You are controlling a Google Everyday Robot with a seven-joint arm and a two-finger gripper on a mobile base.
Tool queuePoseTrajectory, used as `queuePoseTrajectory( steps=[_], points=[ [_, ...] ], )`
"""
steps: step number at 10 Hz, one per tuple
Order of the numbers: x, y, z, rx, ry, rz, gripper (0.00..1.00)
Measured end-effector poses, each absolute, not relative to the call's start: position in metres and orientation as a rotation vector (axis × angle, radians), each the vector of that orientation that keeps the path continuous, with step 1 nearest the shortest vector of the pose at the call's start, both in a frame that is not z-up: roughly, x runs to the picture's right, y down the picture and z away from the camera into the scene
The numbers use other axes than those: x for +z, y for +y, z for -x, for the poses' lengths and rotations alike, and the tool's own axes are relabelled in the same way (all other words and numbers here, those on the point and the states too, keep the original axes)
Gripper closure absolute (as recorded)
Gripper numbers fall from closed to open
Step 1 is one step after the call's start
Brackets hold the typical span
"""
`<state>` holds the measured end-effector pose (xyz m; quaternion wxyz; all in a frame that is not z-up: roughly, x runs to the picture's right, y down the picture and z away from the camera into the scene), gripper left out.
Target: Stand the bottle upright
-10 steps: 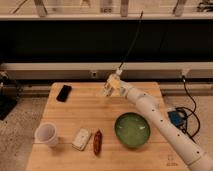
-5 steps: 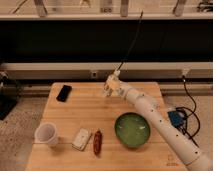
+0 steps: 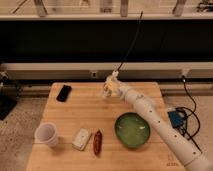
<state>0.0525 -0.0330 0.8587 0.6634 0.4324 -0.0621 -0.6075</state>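
A: Where is the gripper (image 3: pixel 108 90) sitting in this view?

B: It is hovering over the far middle of the wooden table (image 3: pixel 85 112), at the end of the white arm (image 3: pixel 160 127) that is reaching in from the lower right corner.

A: And the bottle?

B: A pale, whitish shape is showing right at the gripper, but it is blending with the wrist, so the bottle cannot be told apart from the arm, nor whether it is lying or standing.

A: What else is resting on the table?

B: A green bowl (image 3: pixel 132 129) is sitting near the right front, beside the arm. A white cup (image 3: pixel 46 134) is standing at the left front. A flat white block (image 3: pixel 81 139) is lying just beside a reddish-brown elongated item (image 3: pixel 97 142). A black phone (image 3: pixel 63 93) is lying at the far left.
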Motion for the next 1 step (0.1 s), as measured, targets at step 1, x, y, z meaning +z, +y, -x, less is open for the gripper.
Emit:
queuePoseTrajectory(
  steps=[1],
  points=[
    [0.8600, -0.0316, -0.0510, -1.384, -0.139, -0.977, 0.97]
  ],
)
